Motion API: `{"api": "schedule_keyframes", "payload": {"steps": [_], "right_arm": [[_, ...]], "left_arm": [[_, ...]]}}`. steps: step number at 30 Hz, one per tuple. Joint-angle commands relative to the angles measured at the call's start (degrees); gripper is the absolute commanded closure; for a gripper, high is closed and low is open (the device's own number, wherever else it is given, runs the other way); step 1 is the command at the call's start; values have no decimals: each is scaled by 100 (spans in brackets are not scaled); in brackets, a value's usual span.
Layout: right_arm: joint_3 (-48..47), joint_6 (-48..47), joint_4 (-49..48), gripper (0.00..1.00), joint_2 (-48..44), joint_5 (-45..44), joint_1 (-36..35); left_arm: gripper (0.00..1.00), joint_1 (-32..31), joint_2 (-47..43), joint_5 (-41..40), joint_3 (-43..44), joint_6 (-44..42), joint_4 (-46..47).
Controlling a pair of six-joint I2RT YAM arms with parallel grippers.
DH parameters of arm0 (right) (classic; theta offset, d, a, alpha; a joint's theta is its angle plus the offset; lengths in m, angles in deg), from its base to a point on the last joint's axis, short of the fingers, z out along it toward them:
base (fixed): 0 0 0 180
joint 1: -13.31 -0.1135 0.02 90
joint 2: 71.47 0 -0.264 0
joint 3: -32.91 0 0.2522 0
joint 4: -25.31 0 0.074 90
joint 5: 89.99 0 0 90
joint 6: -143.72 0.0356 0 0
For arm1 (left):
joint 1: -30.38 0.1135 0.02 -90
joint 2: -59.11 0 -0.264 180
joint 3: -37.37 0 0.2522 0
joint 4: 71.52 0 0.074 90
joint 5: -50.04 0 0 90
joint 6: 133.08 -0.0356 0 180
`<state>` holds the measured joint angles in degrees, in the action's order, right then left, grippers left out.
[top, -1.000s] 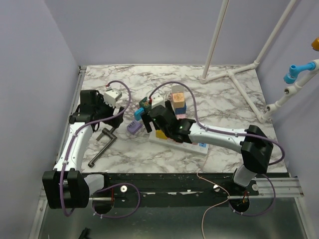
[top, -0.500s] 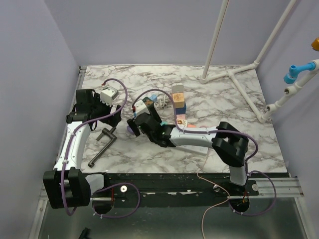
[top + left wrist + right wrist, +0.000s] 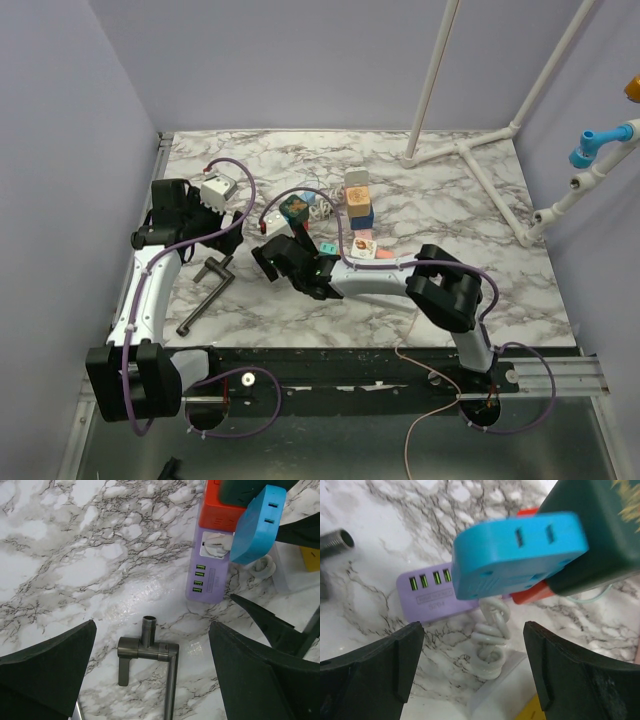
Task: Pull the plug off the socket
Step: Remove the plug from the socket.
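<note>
A purple socket block (image 3: 427, 597) with green USB ports lies flat on the marble. A blue plug block (image 3: 520, 550) with two slots sits over its end, against a red block (image 3: 535, 592) and a dark green one (image 3: 600, 530). A white coiled cable (image 3: 492, 640) hangs below the blue block. My right gripper (image 3: 472, 650) is open, with its fingers on either side of the coil and not touching it. The left wrist view shows the same socket block (image 3: 210, 572) and blue block (image 3: 257, 522). My left gripper (image 3: 152, 645) is open above a metal valve (image 3: 147, 650).
In the top view the valve's long stem (image 3: 205, 290) lies at the left. A stack of blocks (image 3: 357, 200) and a white power strip (image 3: 385, 255) sit near the middle. A white pipe frame (image 3: 470, 150) stands at the back right. The yellow piece (image 3: 540, 712) lies near my right fingers.
My right arm has swung left and down from above the power strip to the socket cluster, and its jaws have narrowed slightly. The left arm has barely moved.
</note>
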<state>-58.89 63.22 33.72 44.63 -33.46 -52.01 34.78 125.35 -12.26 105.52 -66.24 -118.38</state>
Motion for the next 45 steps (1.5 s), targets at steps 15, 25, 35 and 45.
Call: {"api": "schedule_keyframes", "payload": {"steps": [15,25,35,45], "right_arm": [[66,514,941,19,433,-635,-211],[-281,197,1486,7,-844,-718,-562],[753,1653,3102,3,-2759,-1642,-474],[2054,3641,4489,8,-4579,-698,1200]], "left_arm": [[1,28,-200,113,-86,-94,-133],[1,25,-236,400,209,-41,-404],[1,-505,-746,343,313,-540,-967],[1,-1501,-940,789,608,-998,-1455]]}}
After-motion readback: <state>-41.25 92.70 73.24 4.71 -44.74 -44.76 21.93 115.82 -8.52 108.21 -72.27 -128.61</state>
